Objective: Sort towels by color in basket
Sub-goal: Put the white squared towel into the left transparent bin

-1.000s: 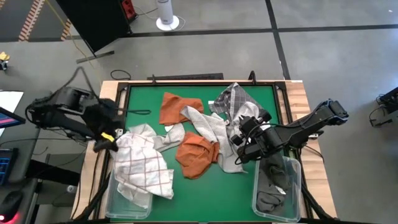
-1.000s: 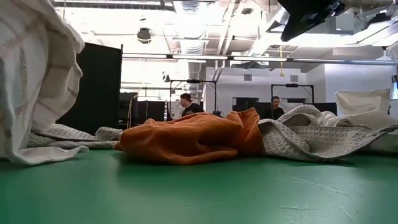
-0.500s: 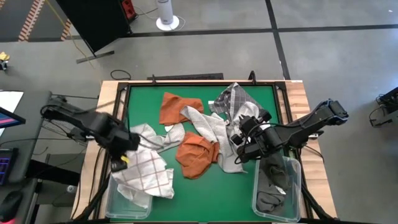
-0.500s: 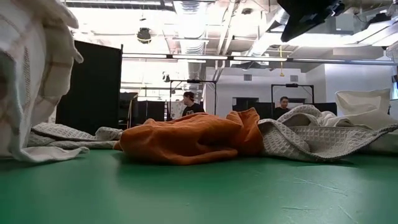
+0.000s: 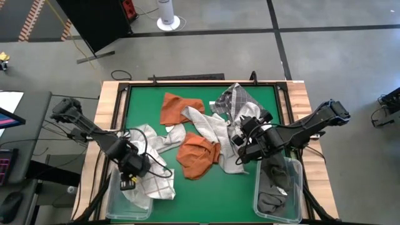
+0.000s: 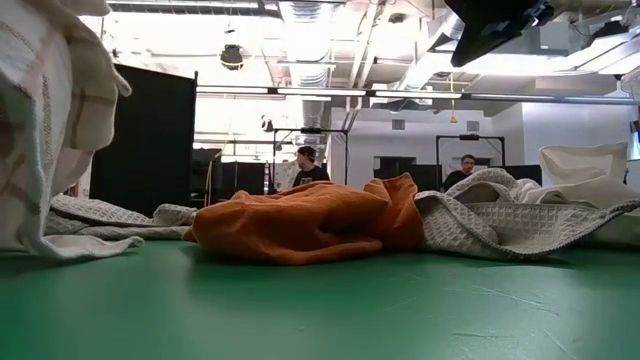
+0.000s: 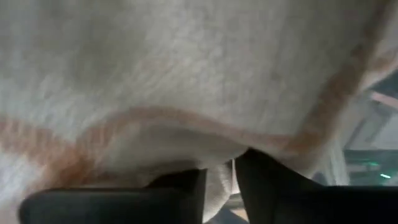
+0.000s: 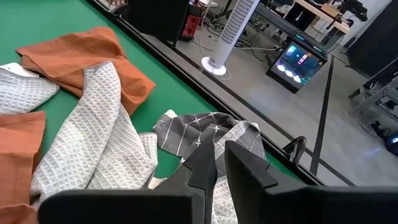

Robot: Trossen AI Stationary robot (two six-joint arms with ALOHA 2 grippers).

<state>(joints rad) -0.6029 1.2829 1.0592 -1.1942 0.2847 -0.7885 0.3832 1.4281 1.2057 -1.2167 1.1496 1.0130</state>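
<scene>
left end effector is low over the front-left of the green worktop, w/ its fingers slightly open over the white towel with thin rust-orange check lines. that cloth drapes over the rim of the clear plastic bin at the front-left corner and spills onto the green. in the left wrist view the checked cloth fills nearly everything.

right end effector hangs over the right side of the pile, fingers close together w/ only a thin gap and nothing between them.

count on the worktop: 2 rust-orange cloth towels, one flat toward the back, one crumpled mid-front. 1 long white waffle-weave towel runs between them and on toward the right arm. 1 dark grey towel with white check lines sits at the back right, touching the waffle one. 1 white checked towel at the left bin.

the clear plastic bin at the front-right corner holds dark grey cloth; can't tell how many pieces.

2 persons show far back in the room in the low view.
</scene>
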